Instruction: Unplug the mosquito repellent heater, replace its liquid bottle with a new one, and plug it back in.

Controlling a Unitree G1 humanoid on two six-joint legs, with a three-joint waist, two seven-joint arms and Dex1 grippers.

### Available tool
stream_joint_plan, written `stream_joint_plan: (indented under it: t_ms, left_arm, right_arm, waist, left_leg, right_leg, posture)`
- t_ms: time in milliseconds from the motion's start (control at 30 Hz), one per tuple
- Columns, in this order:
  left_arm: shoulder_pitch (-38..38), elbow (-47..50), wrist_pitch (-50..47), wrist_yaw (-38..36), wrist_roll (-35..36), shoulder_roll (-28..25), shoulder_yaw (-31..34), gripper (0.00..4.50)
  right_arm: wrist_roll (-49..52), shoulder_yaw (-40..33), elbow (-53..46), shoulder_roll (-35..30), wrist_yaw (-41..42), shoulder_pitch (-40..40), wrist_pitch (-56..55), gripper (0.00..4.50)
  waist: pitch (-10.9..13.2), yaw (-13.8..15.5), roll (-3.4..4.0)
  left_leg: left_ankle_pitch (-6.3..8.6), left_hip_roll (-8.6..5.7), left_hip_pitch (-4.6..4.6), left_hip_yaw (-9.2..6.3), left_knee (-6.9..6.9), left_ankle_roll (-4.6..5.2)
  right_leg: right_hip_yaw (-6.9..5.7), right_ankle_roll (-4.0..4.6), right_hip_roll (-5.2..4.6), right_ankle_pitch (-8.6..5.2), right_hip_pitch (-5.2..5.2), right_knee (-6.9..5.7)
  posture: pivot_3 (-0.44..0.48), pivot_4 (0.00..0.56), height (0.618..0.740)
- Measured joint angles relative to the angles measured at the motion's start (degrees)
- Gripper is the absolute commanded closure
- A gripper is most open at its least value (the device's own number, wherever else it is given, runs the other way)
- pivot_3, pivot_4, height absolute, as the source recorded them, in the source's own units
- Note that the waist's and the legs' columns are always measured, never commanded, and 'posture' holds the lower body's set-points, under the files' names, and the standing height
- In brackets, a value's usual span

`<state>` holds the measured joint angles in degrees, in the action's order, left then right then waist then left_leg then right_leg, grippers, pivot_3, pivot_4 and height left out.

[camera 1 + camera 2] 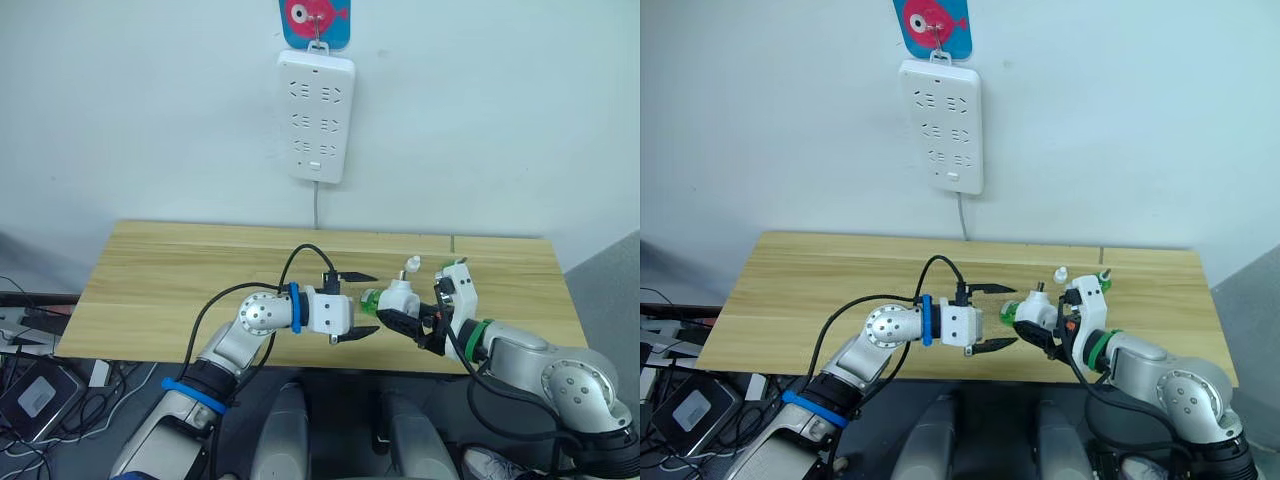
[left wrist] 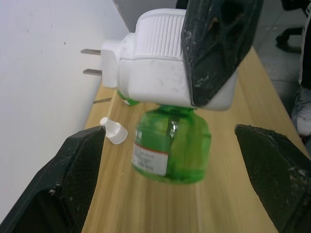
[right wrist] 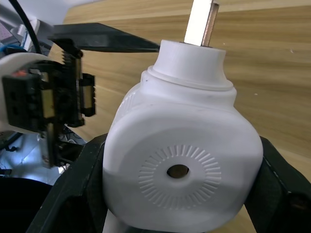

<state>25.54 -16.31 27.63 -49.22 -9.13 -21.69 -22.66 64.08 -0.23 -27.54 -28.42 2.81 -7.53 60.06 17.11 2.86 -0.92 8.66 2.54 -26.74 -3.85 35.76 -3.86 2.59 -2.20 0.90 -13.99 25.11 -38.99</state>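
Observation:
My right gripper (image 1: 404, 312) is shut on the mosquito repellent heater (image 1: 401, 297), a white rounded block held above the table, its two metal prongs (image 3: 201, 22) sticking out. A green liquid bottle (image 2: 170, 145) is screwed into the heater and points toward my left gripper (image 1: 359, 305). That gripper is open, with its two black fingers (image 2: 58, 187) standing above and below the bottle, apart from it. A small white cap (image 1: 411, 265) lies on the table behind the heater. Part of another green bottle (image 2: 127, 100) shows beyond the heater.
A long white power strip (image 1: 316, 115) hangs on the wall above the wooden table (image 1: 170, 270), its cable dropping behind the tabletop. Boxes and cables lie on the floor at the left (image 1: 35, 395).

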Motion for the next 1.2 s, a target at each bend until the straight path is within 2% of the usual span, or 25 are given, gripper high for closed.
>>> stream_joint_plan:
  t_ms: [233,333,500,800,833,900,1067,1200]
  left_arm:
    - [0.1,0.0,-2.3,2.8,-3.7,1.1,-0.7,0.0]
    - [0.5,0.0,-2.8,3.7,-4.9,1.3,-0.7,0.6]
    - [1.0,0.0,-4.1,3.6,-5.4,1.8,-1.0,2.17]
    - [0.9,0.0,-4.7,3.6,-5.5,1.8,-1.6,2.2]
    - [0.9,0.0,-4.7,3.6,-5.5,1.8,-1.6,2.2]
    - [0.7,0.0,-4.7,3.7,-5.5,1.8,-1.6,2.2]
    - [0.4,0.0,-5.4,4.8,-5.1,2.6,-1.6,2.2]
    - [-0.3,-0.2,-8.6,4.9,-2.2,4.4,-0.3,2.2]
  right_arm:
    - [0.0,-0.1,0.0,1.3,-0.7,-0.5,1.2,1.36]
    - [0.0,-0.2,0.0,1.5,-0.7,-0.7,1.8,1.36]
    - [0.0,-0.6,0.0,2.1,-1.1,-1.3,2.2,1.36]
    - [0.0,-0.8,0.0,2.7,-1.9,-1.4,3.2,1.36]
    - [-0.1,-0.8,0.0,2.7,-1.8,-1.4,3.2,0.64]
    - [-0.1,-0.8,-0.1,2.7,-1.6,-1.7,3.1,0.06]
    - [-0.8,-1.0,-1.6,2.6,-1.6,-1.8,2.4,0.0]
    - [-0.1,-5.6,-4.1,3.3,-2.2,-0.2,-0.2,0.0]
  waist:
    - [-0.1,0.0,0.0]
    - [-0.1,0.0,0.0]
    - [-0.1,0.0,0.0]
    - [-0.1,0.0,0.01]
    - [-0.1,0.0,0.01]
    - [-0.1,-0.1,0.01]
    - [-0.1,-0.1,0.01]
    - [-0.1,-0.1,0.0]
  left_leg:
    - [0.0,0.0,0.0,-0.01,-0.01,0.0]
    - [0.0,-0.01,0.0,-0.01,0.0,0.0]
    - [0.0,-0.01,0.0,-0.01,-0.01,0.0]
    - [0.0,0.0,0.0,-0.02,-0.01,0.0]
    - [0.0,0.0,0.0,-0.02,-0.01,0.0]
    - [0.0,-0.01,0.0,-0.02,-0.01,0.0]
    - [0.0,-0.01,0.0,-0.03,0.0,0.0]
    - [0.0,-0.01,0.0,-0.03,0.0,0.0]
  right_leg:
    - [0.0,0.0,0.0,0.0,-0.01,0.0]
    - [0.0,0.0,0.0,0.0,-0.01,0.0]
    - [-0.01,0.0,0.0,0.0,-0.01,0.0]
    - [-0.01,0.0,0.0,0.0,-0.01,-0.01]
    - [-0.01,0.0,0.0,0.0,-0.01,-0.01]
    - [-0.01,0.0,0.0,0.0,-0.01,-0.01]
    - [-0.02,0.0,0.0,0.0,-0.02,-0.01]
    - [-0.02,0.0,-0.01,0.0,-0.02,0.0]
  posture:
    - [0.2,0.263,0.74]
    - [0.198,0.263,0.74]
    - [0.196,0.265,0.74]
    - [0.194,0.266,0.74]
    - [0.194,0.266,0.74]
    - [0.194,0.266,0.74]
    - [0.191,0.266,0.74]
    - [0.184,0.267,0.74]
